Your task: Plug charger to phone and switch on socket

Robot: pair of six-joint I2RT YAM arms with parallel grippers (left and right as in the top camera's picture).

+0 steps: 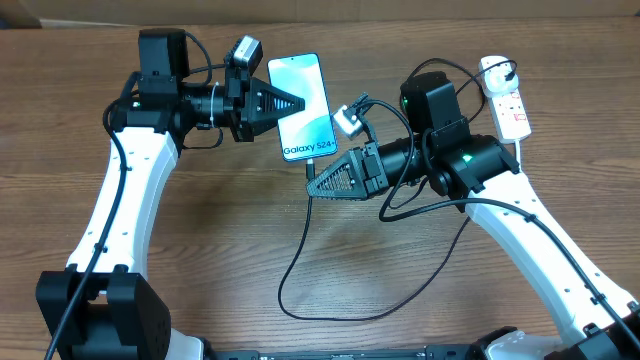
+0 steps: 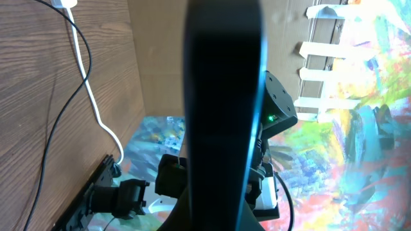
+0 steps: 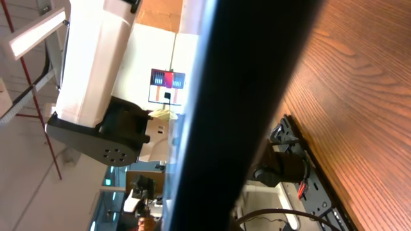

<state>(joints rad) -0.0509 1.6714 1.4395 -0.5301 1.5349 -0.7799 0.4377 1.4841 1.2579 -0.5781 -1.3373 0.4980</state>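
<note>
The left gripper (image 1: 300,102), closed, holds the slim cyan-screened phone (image 1: 312,128). The right gripper (image 1: 310,186), also closed, holds the thin black charger cable (image 1: 280,288) by its plug.

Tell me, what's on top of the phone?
The shut left tool pokes over one long edge of the phone and covers a bit of screen. The rest glows blue with dark words. The tool touches the glass.
</note>
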